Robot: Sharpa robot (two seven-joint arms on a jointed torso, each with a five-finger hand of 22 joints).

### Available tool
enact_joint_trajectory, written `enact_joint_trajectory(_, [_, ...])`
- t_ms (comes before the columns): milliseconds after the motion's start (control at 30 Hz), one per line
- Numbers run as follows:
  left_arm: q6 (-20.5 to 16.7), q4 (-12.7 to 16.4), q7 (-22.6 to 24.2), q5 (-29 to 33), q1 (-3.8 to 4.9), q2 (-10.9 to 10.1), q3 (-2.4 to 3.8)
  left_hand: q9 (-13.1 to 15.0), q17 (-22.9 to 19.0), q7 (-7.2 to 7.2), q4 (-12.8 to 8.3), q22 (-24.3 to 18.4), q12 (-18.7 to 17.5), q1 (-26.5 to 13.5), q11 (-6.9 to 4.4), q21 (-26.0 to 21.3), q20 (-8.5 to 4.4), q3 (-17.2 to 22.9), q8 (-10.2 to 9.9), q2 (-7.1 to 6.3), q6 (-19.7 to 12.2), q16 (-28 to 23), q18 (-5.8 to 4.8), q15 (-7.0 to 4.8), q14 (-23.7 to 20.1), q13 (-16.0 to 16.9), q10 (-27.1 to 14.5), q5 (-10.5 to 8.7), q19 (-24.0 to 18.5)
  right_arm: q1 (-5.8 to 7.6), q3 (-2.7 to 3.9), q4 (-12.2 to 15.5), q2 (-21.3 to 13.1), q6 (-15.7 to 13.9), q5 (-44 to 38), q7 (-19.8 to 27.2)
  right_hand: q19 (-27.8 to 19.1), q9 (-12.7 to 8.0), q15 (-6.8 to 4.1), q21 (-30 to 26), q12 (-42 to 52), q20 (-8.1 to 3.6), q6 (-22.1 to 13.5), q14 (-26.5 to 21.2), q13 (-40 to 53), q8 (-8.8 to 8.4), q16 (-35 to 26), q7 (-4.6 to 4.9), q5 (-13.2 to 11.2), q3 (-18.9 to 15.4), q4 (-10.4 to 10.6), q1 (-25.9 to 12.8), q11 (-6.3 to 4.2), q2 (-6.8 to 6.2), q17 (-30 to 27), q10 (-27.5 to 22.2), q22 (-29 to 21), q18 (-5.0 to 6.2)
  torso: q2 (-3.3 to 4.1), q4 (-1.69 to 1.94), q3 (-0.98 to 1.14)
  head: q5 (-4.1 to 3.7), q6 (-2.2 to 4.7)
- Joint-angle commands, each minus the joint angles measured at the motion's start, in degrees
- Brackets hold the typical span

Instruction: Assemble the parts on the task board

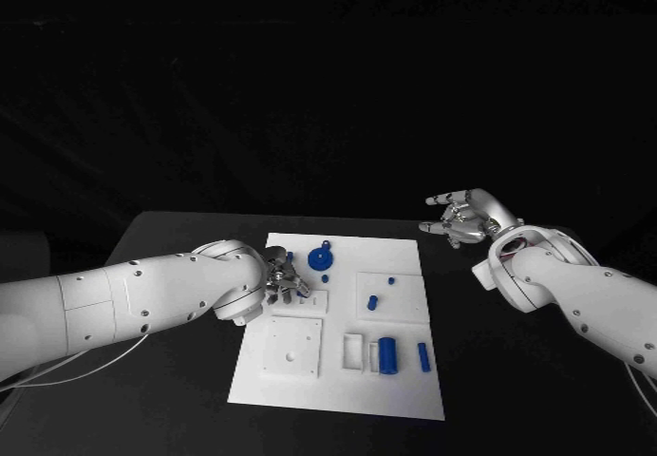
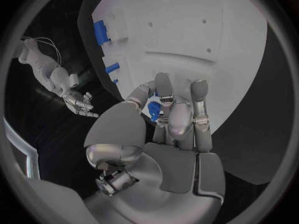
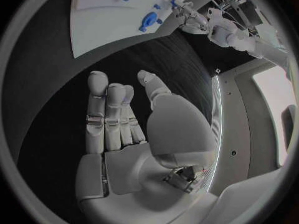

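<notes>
Black table [image 1: 164, 237] bears the task board [image 1: 397, 389]; left hand [image 1: 281, 280] pinches a blue part [image 2: 154, 109], right hand [image 1: 465, 218] fingers spread

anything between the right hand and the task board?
No. In the head view only bare black table separates the right hand from the task board.

Task board [image 1: 397, 380]: centred on worktop [image 1: 178, 237]. Left hand [image 1: 281, 280] over board's left part, apparently pinching a small part [image 2: 154, 109]. Round part [image 1: 322, 260] behind, cylinder [image 1: 387, 354] at front. Right hand [image 1: 465, 218] off board, right rear.
</notes>
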Motion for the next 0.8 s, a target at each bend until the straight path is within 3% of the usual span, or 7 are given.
enact_joint_trajectory(33, [0.4, 0.0, -0.5, -1.3, -0.12, 0.1, 0.04, 29.7, 0.1, -5.99, -0.3, 0.3, 0.3, 0.2, -0.71, -0.3, -0.12, -0.1, 0.3, 0.59, 10.7, 0.2, 0.31, 0.07, 0.3, -0.1, 2.6, 0.30, 0.5, -0.03, 0.05, 0.0, 0.1, 0.1, 0.2, 0.5, 1.1, 0.0, -0.25, -0.2, -0.2, 0.02, 0.0, -0.2, -0.1, -0.22, -0.3, 0.21, 0.5, 0.2, -0.2, -0.5, 0.10, -0.09, -0.1, -0.3, 1.8, 0.49, -0.02, 0.06, -0.02, 0.00, -0.23])
enact_joint_trajectory(400, [2.4, 0.2, -1.0, -1.4, -0.20, -0.1, 0.04, 29.1, -0.2, -6.00, -0.5, 4.6, 0.3, 0.2, -0.58, -4.2, 0.06, -0.3, 0.3, 1.09, 10.8, 0.1, 0.21, 0.23, 0.3, -0.7, 2.7, -0.48, 1.9, -0.03, 0.05, -0.2, 0.2, 0.3, 0.2, 0.4, 1.2, 0.0, -0.27, -0.3, -0.2, 0.00, 0.0, -0.2, -0.2, -0.25, -0.3, 0.22, 1.2, 0.4, -0.3, -0.8, 0.09, -0.11, -0.1, -0.3, 1.8, 0.46, -0.04, 0.07, -0.03, 0.21, -0.54])
enact_joint_trajectory(533, [3.1, 0.2, -1.1, -1.4, -0.21, -0.2, 0.04, 29.3, 0.0, -6.02, -0.5, 7.1, 0.5, 0.2, -0.61, -6.4, 0.12, -0.3, 0.3, 1.18, 10.8, 0.2, 0.16, 0.26, 0.4, -0.9, 2.7, -0.46, 2.8, -0.03, 0.05, -0.4, 0.3, 0.4, 0.2, 0.4, 1.2, 0.0, -0.27, -0.4, -0.2, 0.00, 0.1, -0.2, -0.2, -0.22, -0.3, 0.21, 1.3, 0.4, -0.3, -0.8, 0.08, -0.13, -0.1, -0.3, 1.8, 0.47, -0.04, 0.07, -0.04, -0.07, -0.67])
enact_joint_trajectory(800, [3.8, 0.5, -1.4, -1.4, -0.24, -0.5, 0.04, 29.5, 0.1, -6.05, -0.5, 8.2, 0.6, 0.2, -0.62, -7.2, 0.20, -0.3, 0.3, 1.17, 10.9, 0.2, 0.19, 0.28, 0.4, -1.1, 2.7, -0.41, 3.1, -0.03, 0.05, -0.9, 0.4, 0.5, 0.2, 0.2, 1.2, 0.0, -0.28, -0.5, -0.2, -0.01, 0.0, -0.2, -0.2, -0.23, -0.3, 0.21, 1.5, 0.5, -0.4, -0.8, 0.07, -0.14, -0.1, -0.3, 1.8, 0.46, -0.06, 0.11, 0.00, 0.14, -0.82])
